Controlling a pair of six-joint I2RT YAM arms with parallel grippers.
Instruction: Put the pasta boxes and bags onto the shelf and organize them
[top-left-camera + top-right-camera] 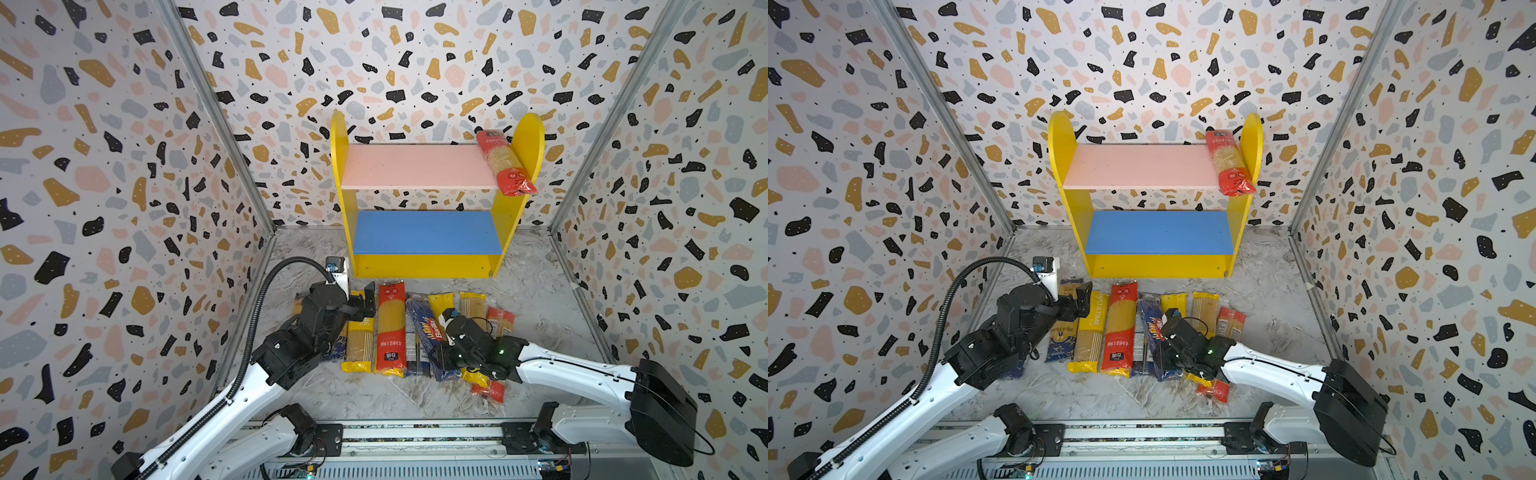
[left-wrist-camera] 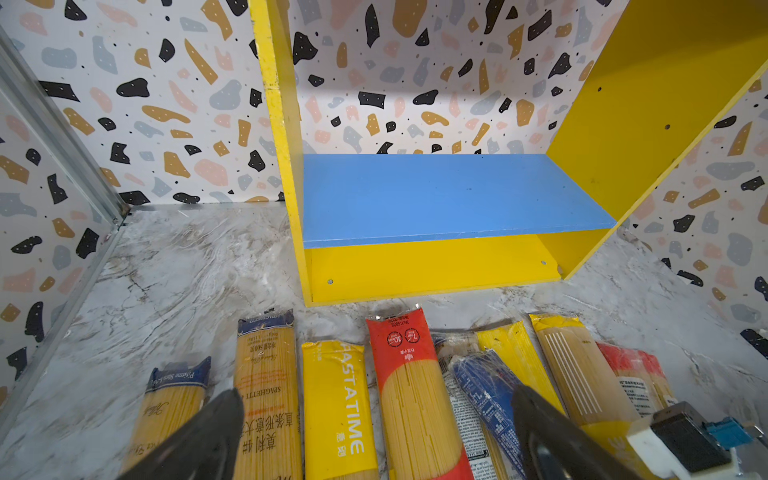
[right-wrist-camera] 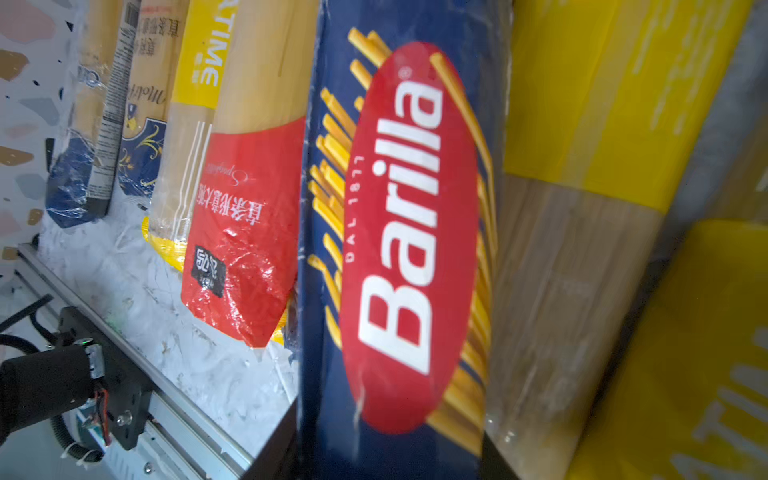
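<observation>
Two-tier shelf with yellow rounded-top sides and base, pink upper board and blue lower board, standing upright at the back wall. One red shelf packet lies at the pink board's right end beside the yellow side, its near end overhanging the front edge. The other spaghetti packets lie side by side on the floor before the shelf: blue-gold packets at left, a yellow PASTATIME packet, a long red packet, and a dark blue Barilla packet slanted across its neighbours.
</observation>
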